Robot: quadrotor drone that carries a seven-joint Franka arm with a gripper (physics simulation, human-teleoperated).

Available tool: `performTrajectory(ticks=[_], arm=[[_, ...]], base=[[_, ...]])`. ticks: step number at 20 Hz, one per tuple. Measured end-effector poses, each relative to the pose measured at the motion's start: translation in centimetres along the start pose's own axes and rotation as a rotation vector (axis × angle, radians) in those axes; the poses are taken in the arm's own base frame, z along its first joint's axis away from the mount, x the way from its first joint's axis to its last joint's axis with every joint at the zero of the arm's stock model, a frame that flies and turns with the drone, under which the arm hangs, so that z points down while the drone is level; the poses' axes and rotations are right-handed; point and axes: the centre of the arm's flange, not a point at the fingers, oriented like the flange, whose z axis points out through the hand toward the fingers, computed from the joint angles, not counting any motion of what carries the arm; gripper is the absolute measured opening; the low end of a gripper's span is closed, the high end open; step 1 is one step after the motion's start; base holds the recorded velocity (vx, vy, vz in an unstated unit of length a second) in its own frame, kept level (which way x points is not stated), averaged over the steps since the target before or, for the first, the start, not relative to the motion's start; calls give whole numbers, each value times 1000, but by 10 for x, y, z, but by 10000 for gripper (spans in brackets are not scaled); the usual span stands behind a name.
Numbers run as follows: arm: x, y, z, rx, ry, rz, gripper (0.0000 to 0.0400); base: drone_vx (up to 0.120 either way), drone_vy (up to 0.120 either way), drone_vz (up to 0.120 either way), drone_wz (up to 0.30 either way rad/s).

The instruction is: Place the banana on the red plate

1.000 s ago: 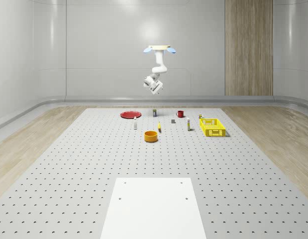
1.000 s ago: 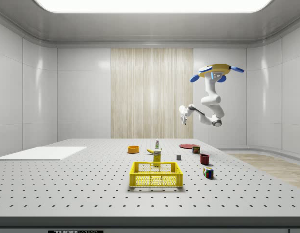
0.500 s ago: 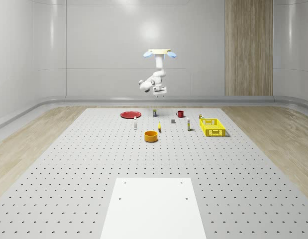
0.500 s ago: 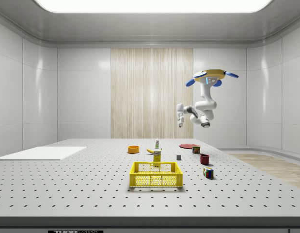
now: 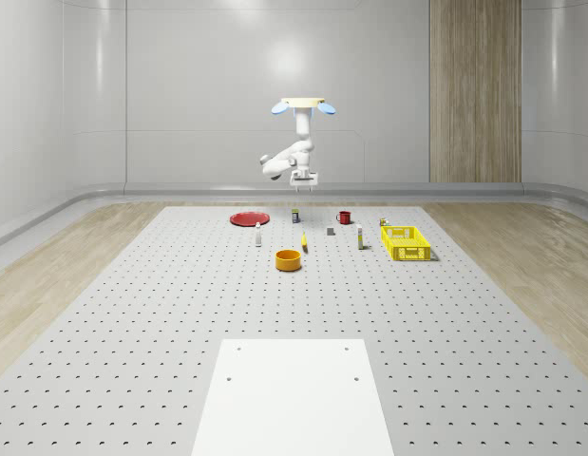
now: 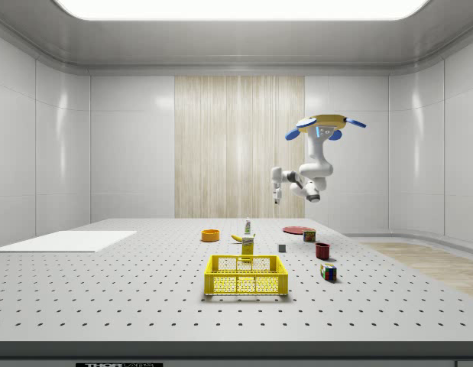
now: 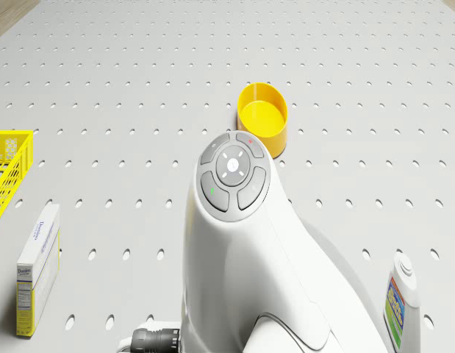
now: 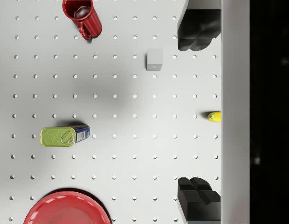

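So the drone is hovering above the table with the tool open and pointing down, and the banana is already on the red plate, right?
Not quite: the banana is not on the red plate. The whole-scene view shows it lying on the table next to the orange bowl, well apart from the plate. The rest holds: the drone hovers above the table with the tool open and pointing down.

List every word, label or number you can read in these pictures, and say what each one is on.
None can be read for certain.
Carton: print on its side, too small to read.
Bottle: colourful label, blurred.
Tin can: blue label on its side, unreadable.
Arm's button pad: small symbols, no letters.
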Motion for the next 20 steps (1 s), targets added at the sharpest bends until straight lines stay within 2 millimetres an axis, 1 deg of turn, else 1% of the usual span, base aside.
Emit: performTrajectory(ticks=[6,9,10,14,17,18,20], arm=[[-1,-1,0,-8,9,0,400],[-1,-1,0,-10,11,0,400],[-1,-1,0,-11,11,0,400],[-1,-1,0,-12,13,0,400],[-1,-1,0,-12,13,0,400],[-1,-1,0,-12,13,0,400],[-1,-1,0,-12,13,0,400]], base=[[120,0,-120,0],[120,-107,-120,0],[120,-40,-120,0],[120,0,-10,0],[120,67,0,0],[120,0,-40,0],[120,0,-120,0]])
